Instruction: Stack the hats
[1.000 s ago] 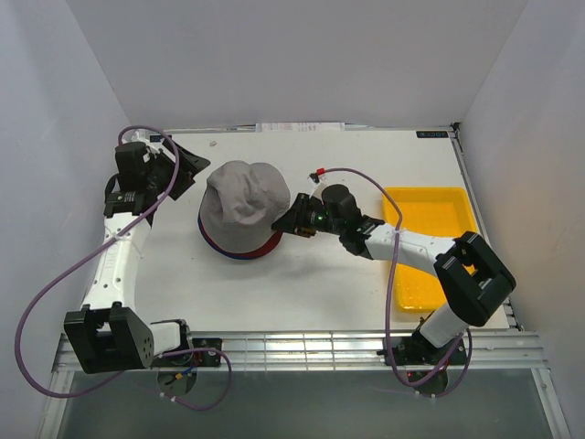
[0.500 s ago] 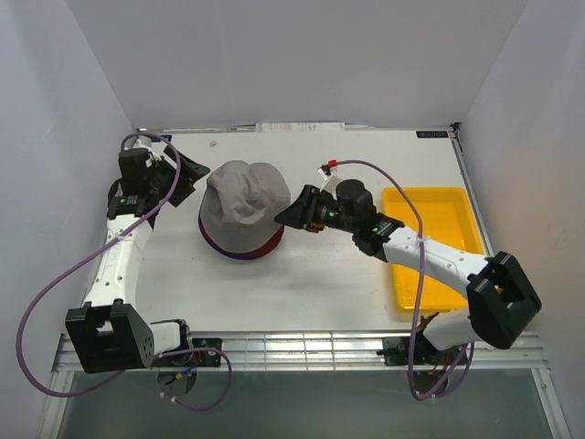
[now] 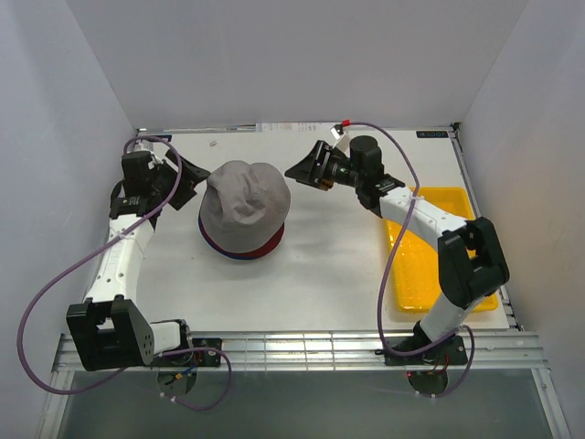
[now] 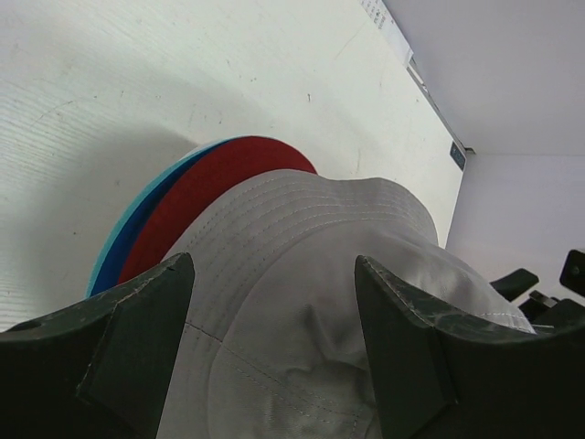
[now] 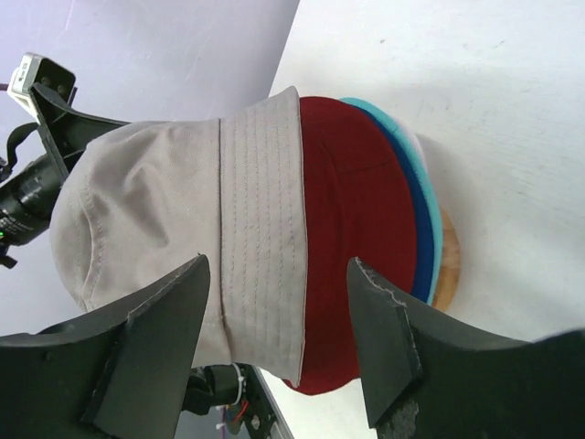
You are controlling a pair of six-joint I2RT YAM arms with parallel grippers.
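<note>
The hats sit in one stack left of the table's middle. The grey hat is on top, its crown creased. Under it show the dark red brim and the navy blue brim. The right wrist view also shows the teal brim below the navy one. My left gripper is open just left of the stack, its fingers either side of the grey crown without touching. My right gripper is open and empty, up and right of the stack, facing the grey brim.
A wooden stand carries the stack; only its edge shows. A flat yellow tray lies at the right, under my right arm. The white back wall stands close behind both grippers.
My right gripper has opened, let go of the grey hat's edge and drawn back up and to the right, away from the stack. The left arm has barely moved.
</note>
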